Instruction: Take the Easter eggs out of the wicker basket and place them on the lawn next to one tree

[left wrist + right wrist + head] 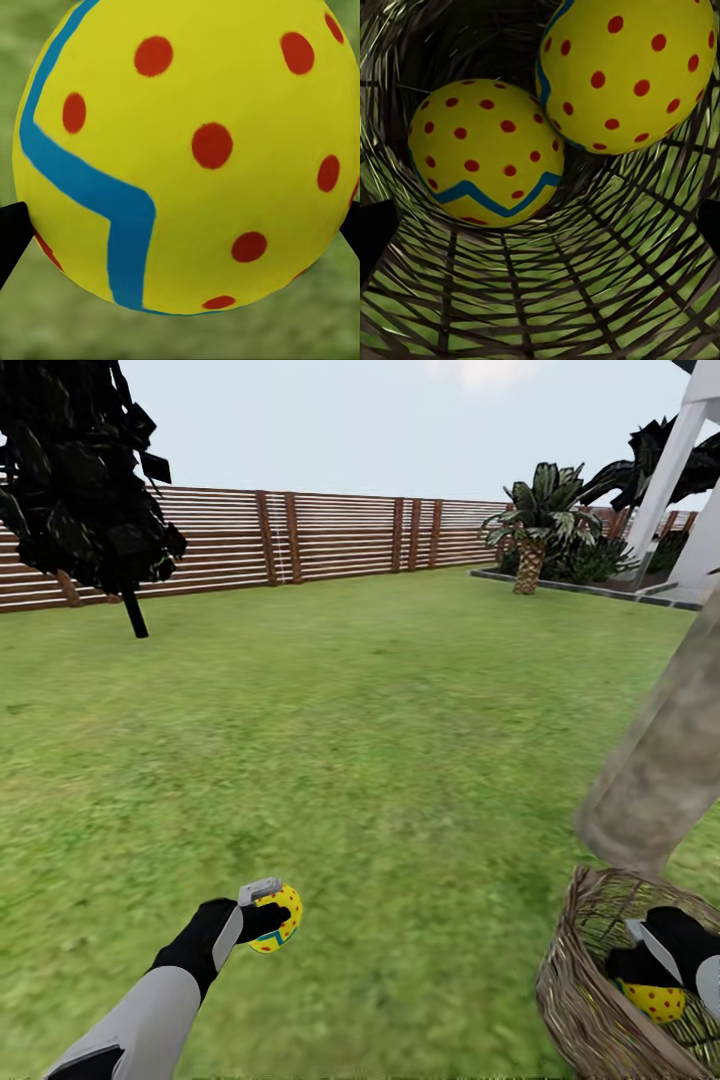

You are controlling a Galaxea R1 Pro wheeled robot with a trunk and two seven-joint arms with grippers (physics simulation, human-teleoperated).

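One egg out, two left in the basket

From the head, the left tool (262, 916) holds an egg (280, 918) over the lawn (380, 740); the right tool (640, 958) is inside the basket (575, 1000) beside the tree (665, 760). The left wrist shows that egg, which looks smooth and hard, likely slippery, best gripped across its middle. The right wrist shows two eggs (484, 154) (626, 71); I cannot tell how wide the jaws stand.

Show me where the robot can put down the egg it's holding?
Bare lawn lies all round the left tool and its egg, reaching to the fence. It is crowded on the right: the basket sits by the trunk, with the right tool inside over two eggs.
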